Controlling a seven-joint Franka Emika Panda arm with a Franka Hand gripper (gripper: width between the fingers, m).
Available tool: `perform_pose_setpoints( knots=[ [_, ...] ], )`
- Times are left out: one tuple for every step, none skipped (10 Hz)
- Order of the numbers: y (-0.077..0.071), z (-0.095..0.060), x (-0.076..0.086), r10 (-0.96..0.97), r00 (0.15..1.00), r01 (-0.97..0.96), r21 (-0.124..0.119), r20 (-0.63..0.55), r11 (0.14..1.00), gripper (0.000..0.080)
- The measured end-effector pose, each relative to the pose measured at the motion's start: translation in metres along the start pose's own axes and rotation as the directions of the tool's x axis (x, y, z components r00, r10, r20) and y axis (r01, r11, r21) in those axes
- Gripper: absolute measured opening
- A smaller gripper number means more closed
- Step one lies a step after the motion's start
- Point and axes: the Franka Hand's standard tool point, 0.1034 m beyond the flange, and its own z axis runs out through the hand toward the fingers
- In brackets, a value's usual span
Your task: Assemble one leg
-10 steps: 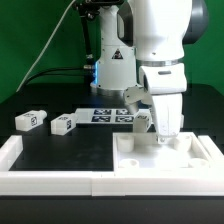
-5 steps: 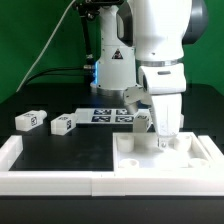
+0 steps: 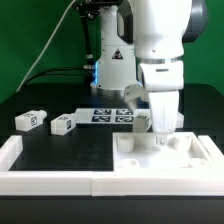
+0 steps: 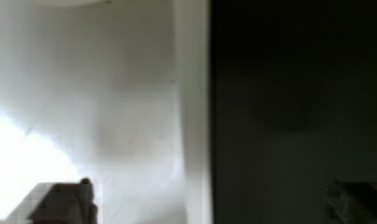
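My gripper (image 3: 162, 136) hangs fingers-down just over the far part of the large flat white square piece (image 3: 170, 160) with corner holes. In the wrist view the two dark fingertips (image 4: 60, 202) stand wide apart at the picture's edge, with nothing between them, so the gripper (image 4: 206, 203) is open. Under it are the blurred white piece (image 4: 96, 110) and the black table beside it. Two legs, small white blocks with tags, lie at the exterior view's left (image 3: 28, 119) (image 3: 63, 124). Another tagged leg (image 3: 141, 121) shows just behind the gripper.
The marker board (image 3: 105, 115) lies flat in front of the robot base. A low white L-shaped wall (image 3: 60, 181) runs along the table's front and the exterior view's left side. The square piece sits against it at the front right.
The gripper has shifted very slightly over the square piece, dipping and then rising a little. The legs and the square piece have not moved.
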Motion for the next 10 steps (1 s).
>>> perform_pose_setpoints(
  knots=[
    [-0.011,-0.010,0.001,0.043,0.999,-0.043,-0.005,0.008,0.999,0.0649],
    [-0.019,-0.018,0.003,0.080,0.997,-0.080,-0.014,0.013,0.997,0.0649],
    [-0.029,-0.024,0.005,0.141,0.990,-0.141,-0.003,0.028,0.990,0.0649],
    [-0.032,-0.025,0.005,0.162,0.986,-0.162,-0.003,0.030,0.987,0.0649],
    [-0.032,-0.024,0.005,0.184,0.982,-0.184,-0.002,0.030,0.983,0.0649],
    [-0.032,-0.024,0.005,0.209,0.978,-0.209,-0.001,0.030,0.978,0.0649],
    [-0.032,-0.024,0.005,0.294,0.955,-0.294,-0.003,0.029,0.956,0.0649],
    [-0.032,-0.023,0.005,0.356,0.934,-0.356,-0.005,0.029,0.935,0.0649],
    [-0.032,-0.023,0.005,0.466,0.884,-0.466,-0.007,0.028,0.885,0.0649],
    [-0.034,-0.023,0.007,0.570,0.821,-0.570,-0.013,0.021,0.821,0.0649]
  ],
)
